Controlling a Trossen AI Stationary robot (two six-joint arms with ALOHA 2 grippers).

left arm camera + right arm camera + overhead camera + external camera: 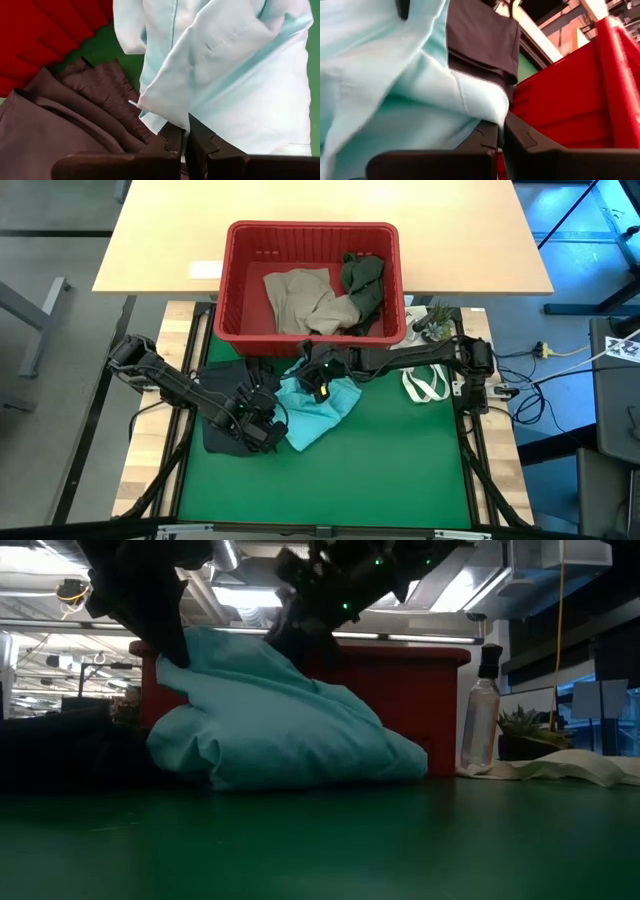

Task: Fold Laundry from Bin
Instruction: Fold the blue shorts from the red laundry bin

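High: teal garment (318, 412) centre frame on the green mat (400, 470), below the red bin (312, 280); both arms on it.
Low: it's heaped mid-frame.
Wrists: left gripper (184, 134) and right gripper (501, 131) pinch teal edges.
Next, probably: lift, spread flat.

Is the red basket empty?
No. The red basket holds a beige garment and a dark olive garment.

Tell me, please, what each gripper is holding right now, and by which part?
Both are shut on the light teal garment: the left gripper pinches its edge beside the dark garment, and the right gripper pinches a fold of its edge near the red bin.
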